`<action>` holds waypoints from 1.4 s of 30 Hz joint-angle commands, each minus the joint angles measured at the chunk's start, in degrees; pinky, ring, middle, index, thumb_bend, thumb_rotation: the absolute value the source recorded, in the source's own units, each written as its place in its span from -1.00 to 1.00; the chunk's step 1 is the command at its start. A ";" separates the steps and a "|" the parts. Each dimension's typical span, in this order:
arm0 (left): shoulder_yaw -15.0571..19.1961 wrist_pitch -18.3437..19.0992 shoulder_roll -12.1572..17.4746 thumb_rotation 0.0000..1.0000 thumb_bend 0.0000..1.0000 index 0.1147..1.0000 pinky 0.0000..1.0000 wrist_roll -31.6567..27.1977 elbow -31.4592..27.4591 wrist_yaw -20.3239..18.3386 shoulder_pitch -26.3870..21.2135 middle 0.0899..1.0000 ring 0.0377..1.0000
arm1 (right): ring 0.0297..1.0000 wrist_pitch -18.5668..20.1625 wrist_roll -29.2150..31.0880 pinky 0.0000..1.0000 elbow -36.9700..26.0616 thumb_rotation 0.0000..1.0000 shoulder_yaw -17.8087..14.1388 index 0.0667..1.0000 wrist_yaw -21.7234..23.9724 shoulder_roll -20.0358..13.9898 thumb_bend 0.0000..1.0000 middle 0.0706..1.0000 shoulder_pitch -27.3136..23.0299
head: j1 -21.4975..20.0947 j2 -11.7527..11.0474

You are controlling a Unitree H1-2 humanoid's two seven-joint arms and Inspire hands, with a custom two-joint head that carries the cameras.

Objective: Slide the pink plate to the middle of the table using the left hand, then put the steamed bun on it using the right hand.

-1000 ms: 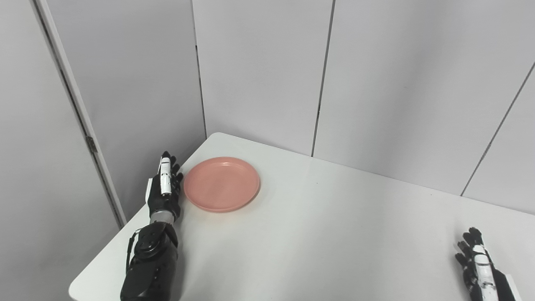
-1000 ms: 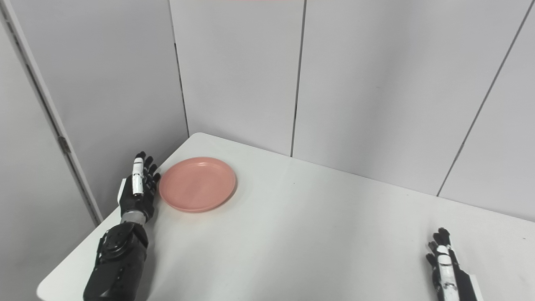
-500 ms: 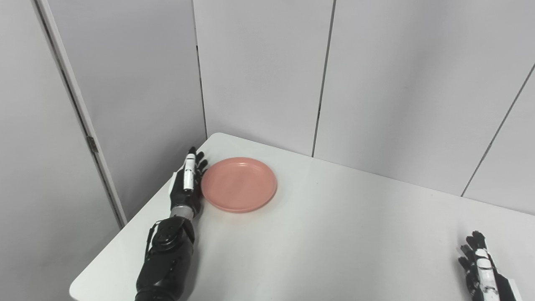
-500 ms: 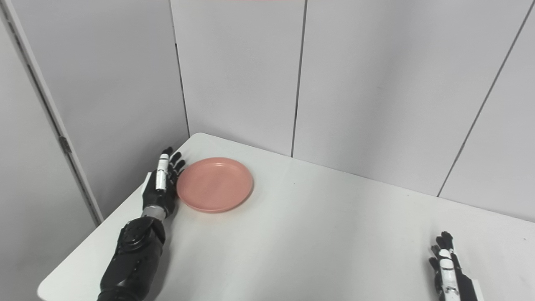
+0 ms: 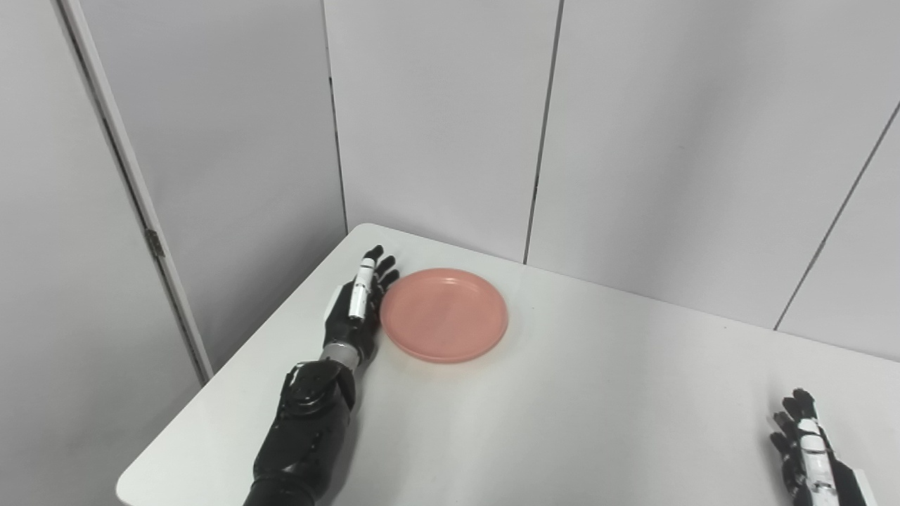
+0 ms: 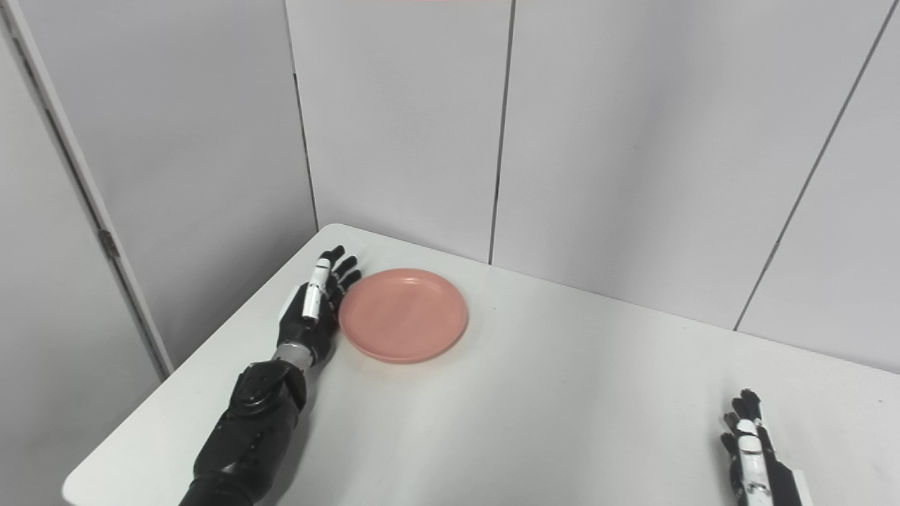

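Left eye view shows our left hand [image 5: 355, 313] flat and open, fingers straight and holding nothing, its edge pressed against the left rim of the pink plate [image 5: 444, 314]. The plate lies on the white bench [image 5: 562, 393], left of the middle and toward the far corner. We judge that step 1, the slide, is under way and only partly done: the plate is well short of the bench's middle. Compared with 1 second ago, plate and left hand have both travelled rightward together, away from the bench's left edge, and the forearm now lies further over the surface. Our right hand [image 5: 808, 450] waits at the lower right, fingers extended and empty, shifted only slightly. The next move calls for a continued sideways push with the hand's edge kept low against the rim, so that the plate glides and does not tip or spin away. We see no steamed bun in either view, so step 2 cannot yet be placed.
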 commanded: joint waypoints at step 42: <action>-14.11 23.07 -7.20 1.00 -0.25 0.97 0.99 -4.06 -18.99 -14.99 9.07 0.96 0.95 | 0.93 1.77 -4.63 0.95 0.62 1.00 2.87 0.94 -3.06 3.82 -0.57 0.94 1.39 | -20.46 7.19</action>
